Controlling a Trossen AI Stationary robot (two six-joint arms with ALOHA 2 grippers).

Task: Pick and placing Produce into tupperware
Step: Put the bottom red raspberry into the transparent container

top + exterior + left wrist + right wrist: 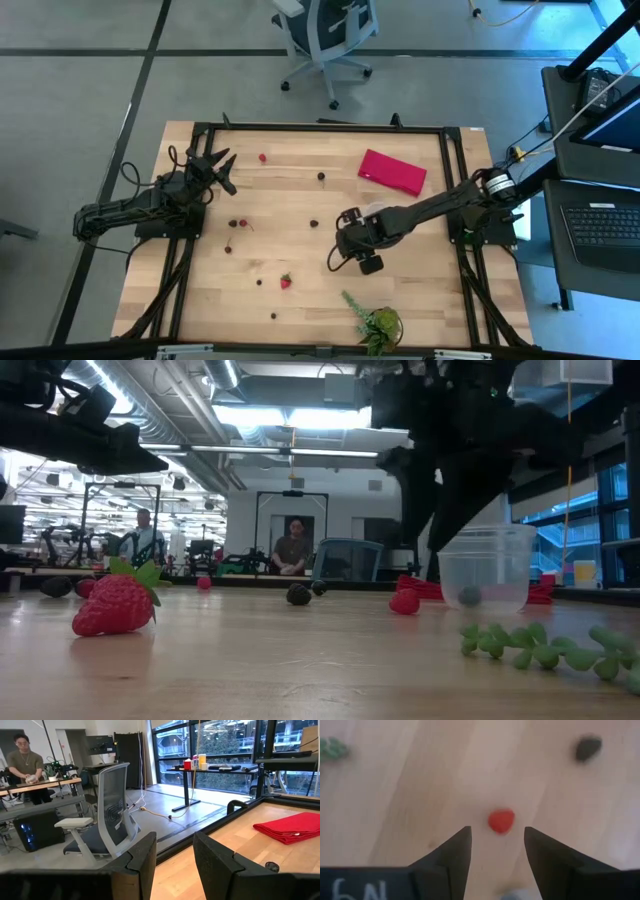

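Note:
My right gripper [497, 829] is open and points down above the table's middle [347, 240]. A small bright red fruit [501, 821] lies on the wood below the gap between its fingers, untouched; it also shows in the low view [404, 601]. The tupperware [487, 566], a clear cup with a dark berry inside, stands upright just beside the gripper [371, 263]. More produce lies scattered: a strawberry [286, 282] [115, 603] and dark berries [313, 223] [588, 747]. My left gripper [222, 165] waits open at the far left, raised [175, 865].
A flat red rectangular piece [392, 171] lies at the far right of the table. A green leafy plant [375, 322] lies at the near edge, its sprig pointing toward my right gripper. Black frame rails [320, 127] border the table. An office chair [112, 810] stands beyond the far edge.

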